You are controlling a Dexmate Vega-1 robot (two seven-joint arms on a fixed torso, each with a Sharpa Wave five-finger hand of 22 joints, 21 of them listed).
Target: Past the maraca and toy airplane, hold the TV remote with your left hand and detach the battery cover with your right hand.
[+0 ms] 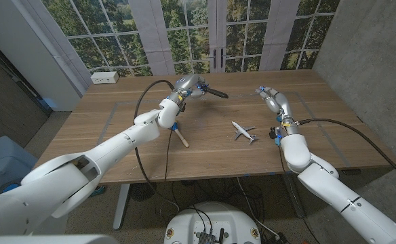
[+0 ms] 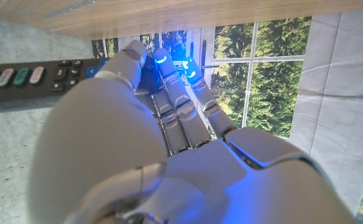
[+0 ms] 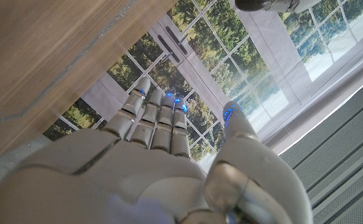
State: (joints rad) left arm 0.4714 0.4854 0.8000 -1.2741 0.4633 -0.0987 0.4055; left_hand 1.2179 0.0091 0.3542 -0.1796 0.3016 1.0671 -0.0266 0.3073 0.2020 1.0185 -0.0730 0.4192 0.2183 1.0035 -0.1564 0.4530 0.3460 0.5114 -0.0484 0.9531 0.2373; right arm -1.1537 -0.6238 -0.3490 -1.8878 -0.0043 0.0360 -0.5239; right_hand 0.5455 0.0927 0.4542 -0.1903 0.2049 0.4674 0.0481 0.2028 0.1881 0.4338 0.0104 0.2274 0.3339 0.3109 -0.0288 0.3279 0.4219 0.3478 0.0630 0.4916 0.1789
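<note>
A: What was seen at the left of the table?

B: A white power strip was seen at the far left corner; the left hand was raised over the far middle, and the TV remote was gripped in it, the dark body sticking out toward the right; in the left wrist view the fingers were seen wrapped on the remote, whose coloured buttons were turned to the camera.

A: And nearer the middle?

B: The maraca was found lying on the wood just under the left forearm, its wooden handle pointed at the near edge; the toy airplane was laid to its right, well apart from it, and nearer than the remote.

A: What was noted of the right side?

B: The right hand was held above the far right of the table, apart from the remote; nothing was held in it; in the right wrist view its fingers were seen straight and side by side, the thumb set off from them.
</note>
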